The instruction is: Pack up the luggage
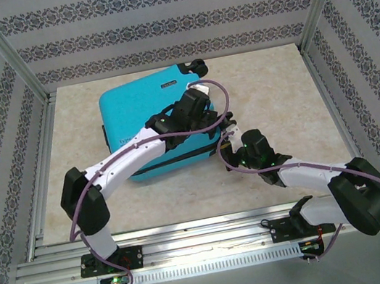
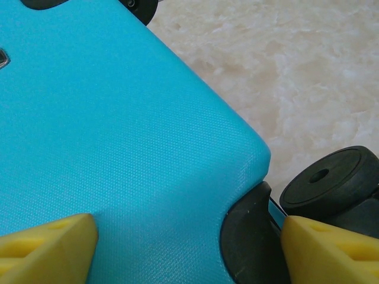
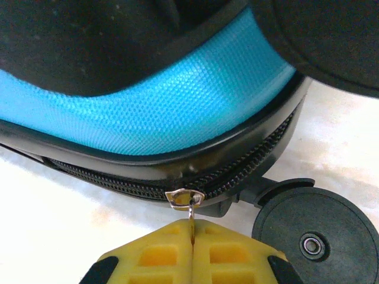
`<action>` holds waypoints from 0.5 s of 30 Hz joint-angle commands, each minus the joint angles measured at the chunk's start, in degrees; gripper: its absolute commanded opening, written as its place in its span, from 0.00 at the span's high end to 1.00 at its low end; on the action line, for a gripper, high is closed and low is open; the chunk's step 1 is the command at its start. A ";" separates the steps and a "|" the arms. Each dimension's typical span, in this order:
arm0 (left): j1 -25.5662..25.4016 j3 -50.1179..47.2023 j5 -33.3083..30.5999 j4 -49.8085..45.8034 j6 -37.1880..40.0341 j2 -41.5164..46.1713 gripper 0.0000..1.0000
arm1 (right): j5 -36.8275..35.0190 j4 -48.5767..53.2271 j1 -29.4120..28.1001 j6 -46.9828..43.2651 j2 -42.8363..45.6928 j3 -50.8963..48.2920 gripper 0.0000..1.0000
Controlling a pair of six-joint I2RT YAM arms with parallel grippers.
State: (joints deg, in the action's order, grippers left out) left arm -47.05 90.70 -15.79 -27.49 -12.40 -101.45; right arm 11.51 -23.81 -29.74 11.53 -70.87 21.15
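By wheel [image 3: 314,234] — pebbled turquoise luggage [image 3: 177,112], metal zipper pull [image 3: 185,198].

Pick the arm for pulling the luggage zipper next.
Right. The right gripper is shut on the zipper pull at the luggage corner, so it likely only has to drag. The left gripper hangs open above the luggage, holding nothing.

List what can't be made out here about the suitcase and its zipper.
Top external: what the turquoise suitcase holds; its lid covers the inside.
Top external: the shell's printed text, too small to read.
Right wrist: lower end of the zipper pull, pinched inside the right gripper.
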 commanded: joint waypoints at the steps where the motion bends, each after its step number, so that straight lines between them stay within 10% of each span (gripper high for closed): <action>1: 2.14 -6.19 -0.26 -16.12 1.15 1.21 0.19 | -0.75 -5.94 0.56 -1.16 1.79 -0.31 1.00; 9: 3.03 -10.43 0.34 -15.54 0.56 3.66 0.19 | -11.92 -3.34 2.66 1.45 0.81 1.29 1.00; 15: 3.19 -10.85 1.37 -14.98 1.26 4.12 0.20 | -2.84 -4.64 3.83 0.83 -0.86 2.21 1.00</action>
State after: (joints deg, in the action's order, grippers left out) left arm -45.91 84.12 -13.54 -25.23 -13.32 -95.83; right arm 10.61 -24.43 -29.06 11.40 -71.05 21.02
